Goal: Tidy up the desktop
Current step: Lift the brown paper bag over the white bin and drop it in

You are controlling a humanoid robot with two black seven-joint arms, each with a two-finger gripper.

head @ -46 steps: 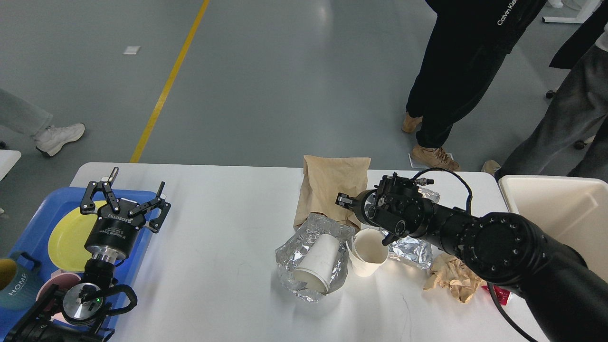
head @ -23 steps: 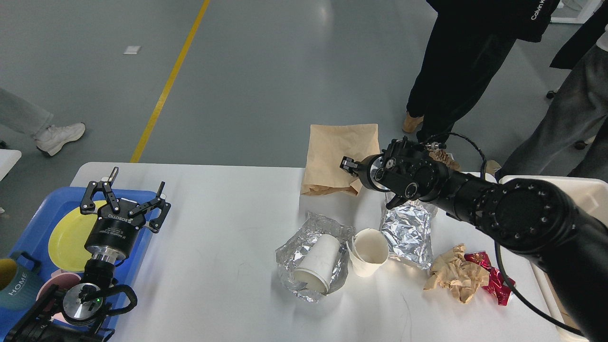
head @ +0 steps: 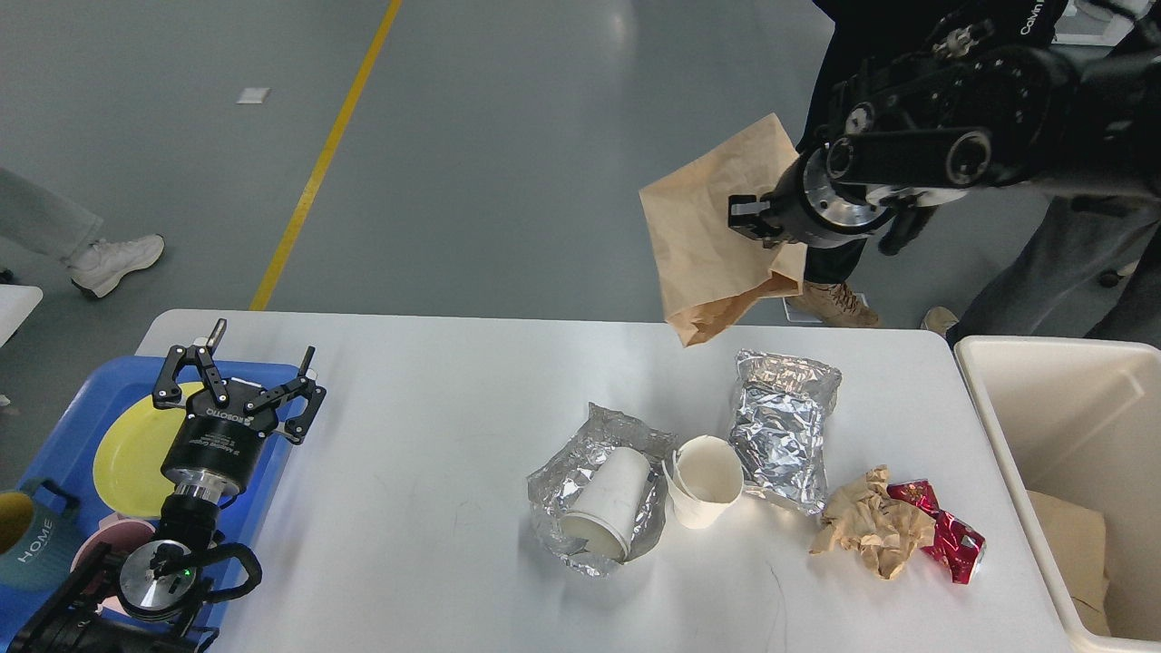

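white desktop [head: 435,544] fills the lower part of the view, from the near edge back to its rounded far corners. at its left edge sits a blue tray [head: 68,417] with a yellow plate [head: 127,453], and over it hangs my left gripper [head: 238,381], fingers spread wide and holding nothing. toward the right end lie a paper cup on its side in crumpled foil [head: 603,503], an upright paper cup [head: 703,481], a foil pouch [head: 782,426], a brown paper wad [head: 866,531] and a red wrapper [head: 943,535]. off the right edge stands a cream bin [head: 1061,426]. farthest off, above the far edge, my right gripper [head: 746,216] pinches a brown paper bag [head: 712,231], lifted well clear of the desktop; its fingers are closed on the paper.

the step in hand looks like carrying the bag to the bin. to do it well, keep the pinch firm since the bag hangs limp and tilted, swing right above the foil pouch without brushing it, and only let go once the bag's low corner is inside the bin's rim.
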